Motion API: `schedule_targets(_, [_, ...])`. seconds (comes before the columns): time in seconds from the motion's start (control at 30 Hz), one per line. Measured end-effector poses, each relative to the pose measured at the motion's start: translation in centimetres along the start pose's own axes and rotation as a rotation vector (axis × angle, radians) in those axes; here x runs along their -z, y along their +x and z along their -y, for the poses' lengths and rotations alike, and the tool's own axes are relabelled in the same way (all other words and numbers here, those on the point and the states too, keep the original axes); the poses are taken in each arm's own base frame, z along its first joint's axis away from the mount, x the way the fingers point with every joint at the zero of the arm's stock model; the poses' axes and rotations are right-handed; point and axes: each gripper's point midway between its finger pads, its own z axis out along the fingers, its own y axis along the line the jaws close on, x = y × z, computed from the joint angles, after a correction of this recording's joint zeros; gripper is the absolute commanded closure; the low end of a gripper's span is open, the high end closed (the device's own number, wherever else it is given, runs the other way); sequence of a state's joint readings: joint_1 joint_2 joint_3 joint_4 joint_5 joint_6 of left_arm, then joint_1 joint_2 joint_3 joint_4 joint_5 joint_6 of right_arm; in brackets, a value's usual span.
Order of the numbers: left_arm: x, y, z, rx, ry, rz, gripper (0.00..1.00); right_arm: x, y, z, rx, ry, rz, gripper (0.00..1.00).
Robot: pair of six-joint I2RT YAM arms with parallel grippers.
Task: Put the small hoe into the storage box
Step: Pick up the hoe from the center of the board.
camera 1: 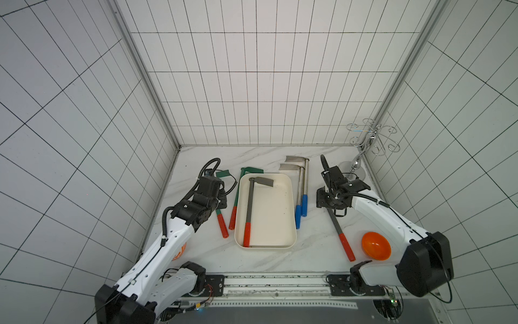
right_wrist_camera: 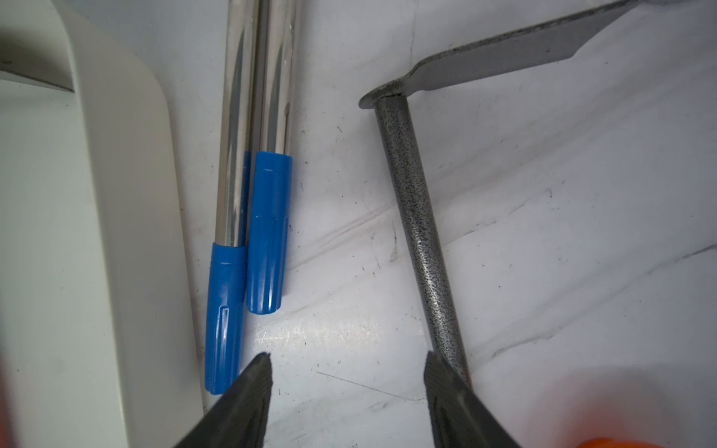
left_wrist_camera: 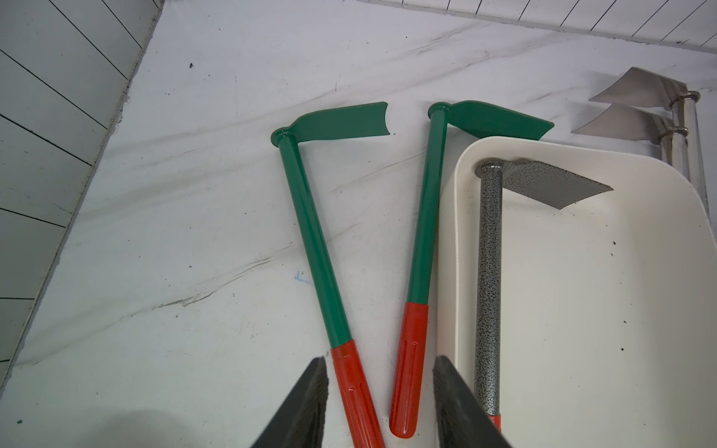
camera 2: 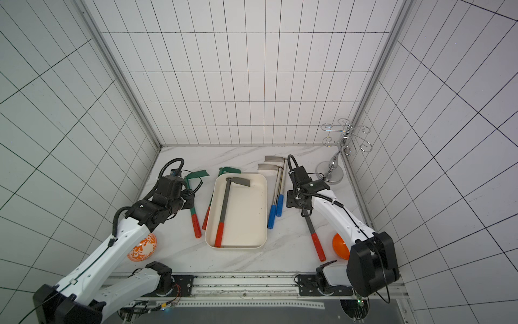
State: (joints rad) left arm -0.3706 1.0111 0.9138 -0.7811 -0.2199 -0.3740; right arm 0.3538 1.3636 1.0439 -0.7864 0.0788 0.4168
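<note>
Though one grey hoe already lies flat inside the storage box, along its left wall with the blade at the far end, I judge the job only partly done, if every hoe is meant to go in. Five are on the table: two green hoes just left of the box, two steel hoes with blue grips just right of it, and a second grey hoe further right, near an orange bowl.

Neither arm has hold of anything. The left gripper has its jaws parted over the red grips of the green pair, closed on neither. The right gripper is parted too, bare table between its jaws, with the second grey hoe's shaft passing by one finger.

That hoe has a speckled grey shaft, a flat pointed blade set sideways at the top and a red grip, and it lies flat and slightly angled on the table
</note>
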Motion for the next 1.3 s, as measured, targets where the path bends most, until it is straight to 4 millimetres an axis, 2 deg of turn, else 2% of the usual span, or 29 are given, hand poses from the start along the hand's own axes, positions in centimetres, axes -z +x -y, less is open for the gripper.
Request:
schedule_targets(0.27, [-0.6,0.2,0.2,-0.010,-0.003,-0.018,0.53,-1.4,-0.6,2.8,-0.069,0.032,-0.010,0.32])
schedule_targets(0.43, [-1.0,0.4,0.2,-0.016,-0.008,-0.033,0.53,-1.9,-1.2,3.8,-0.094,0.035,-0.003,0.30])
schedule_targets(0.9, [-0.9,-0.3,0.5,-0.015,0.002,-0.016,0.53,-4.7,-0.7,2.9,-0.059,-0.017,-0.059,0.30])
schedule_targets(1.3, [-0.8,-0.7,0.6,-0.017,0.004,-0.010,0.53,-6.8,-0.2,3.1,-0.049,0.007,-0.096,0.30])
